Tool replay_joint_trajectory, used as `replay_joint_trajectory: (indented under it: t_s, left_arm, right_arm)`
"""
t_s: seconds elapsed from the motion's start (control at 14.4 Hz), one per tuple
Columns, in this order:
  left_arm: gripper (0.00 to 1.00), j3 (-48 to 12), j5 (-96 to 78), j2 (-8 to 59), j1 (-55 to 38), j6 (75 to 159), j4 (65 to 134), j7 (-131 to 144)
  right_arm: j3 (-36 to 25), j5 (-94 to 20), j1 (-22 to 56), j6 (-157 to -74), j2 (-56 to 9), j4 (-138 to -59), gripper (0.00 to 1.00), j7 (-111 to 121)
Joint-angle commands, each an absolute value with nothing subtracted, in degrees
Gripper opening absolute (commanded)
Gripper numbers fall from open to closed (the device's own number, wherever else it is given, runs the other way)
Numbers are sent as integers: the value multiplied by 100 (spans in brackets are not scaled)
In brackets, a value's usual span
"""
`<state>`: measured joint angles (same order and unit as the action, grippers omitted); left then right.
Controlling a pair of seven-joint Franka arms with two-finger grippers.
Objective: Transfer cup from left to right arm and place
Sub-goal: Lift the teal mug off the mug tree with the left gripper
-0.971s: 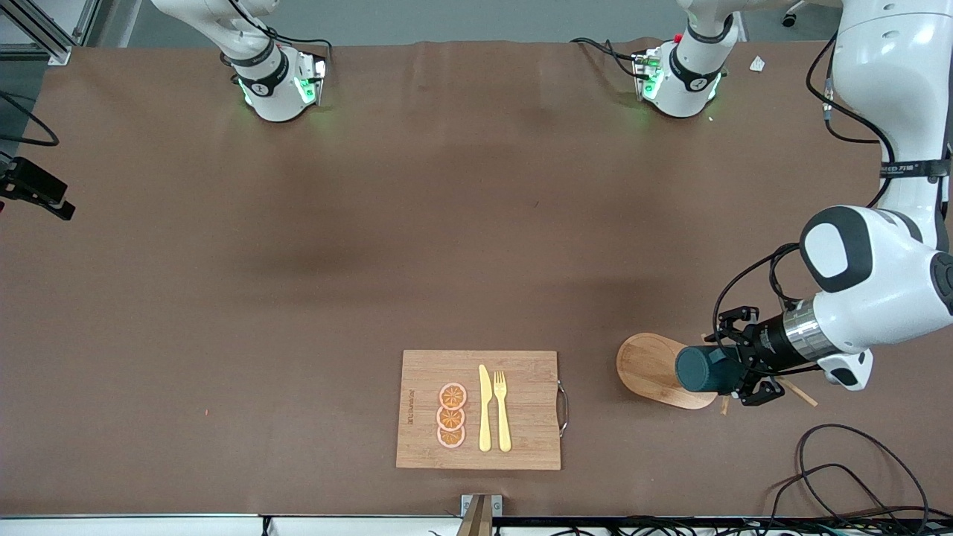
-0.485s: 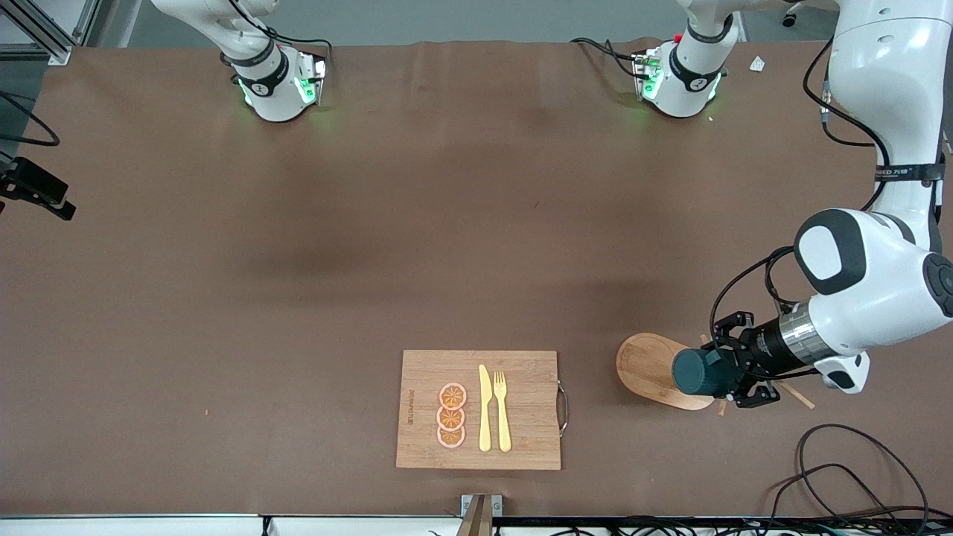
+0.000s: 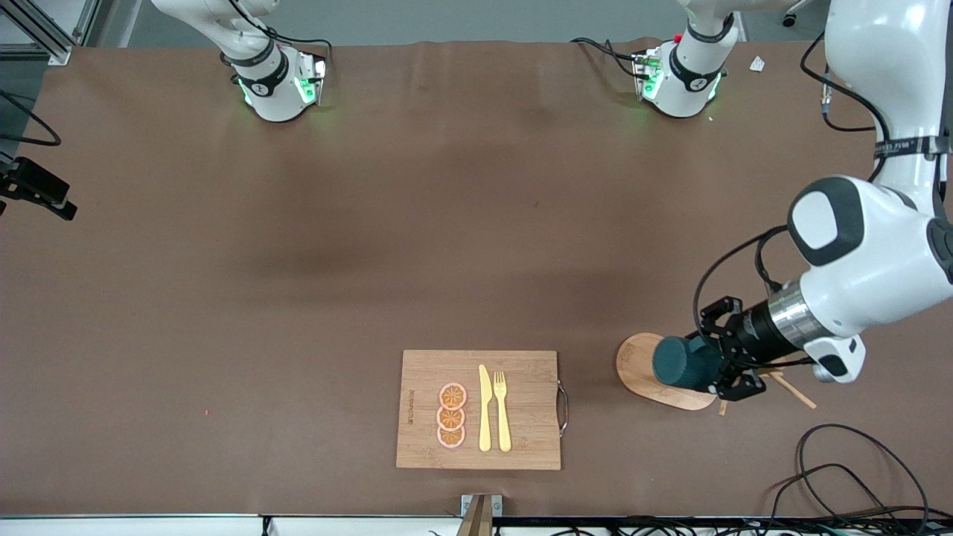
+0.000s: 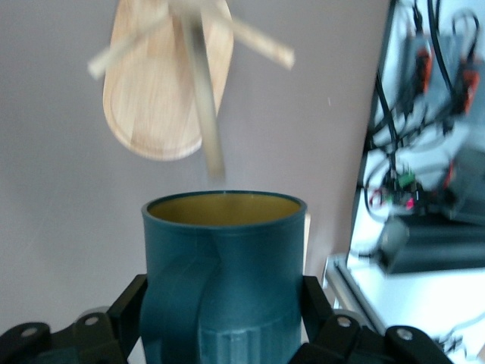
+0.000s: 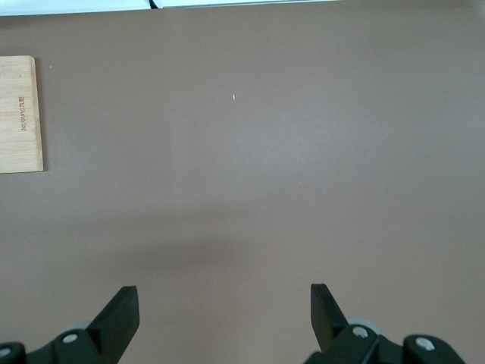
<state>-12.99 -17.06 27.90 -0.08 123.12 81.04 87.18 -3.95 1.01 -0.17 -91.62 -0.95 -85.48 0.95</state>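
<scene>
The dark teal cup is off the table, over the oval wooden board at the left arm's end. My left gripper is shut on its body. In the left wrist view the cup fills the space between the black fingers, handle toward the camera, and its yellowish inside shows at the rim, which faces away from the wrist. My right gripper is open with nothing between its fingers and hangs over bare brown table; it shows at the left edge of the front view.
A rectangular cutting board with orange slices, a yellow knife and a fork lies near the front edge. Thin wooden sticks lie beside the oval board. Cables trail at the left arm's end.
My left gripper has shut on the cup. It has carried the cup up and a little toward the table's middle, over the oval board. The right gripper's view gives no earlier frame.
</scene>
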Motion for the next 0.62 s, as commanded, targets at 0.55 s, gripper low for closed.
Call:
replay_joint_trajectory:
  t_s: [0.55]
  left_arm:
    - [58, -1283, 1402, 2803, -2116, 12252, 8042, 8806]
  right_arm:
    - [-387, 141, 9, -9237, 105, -8763, 100, 62]
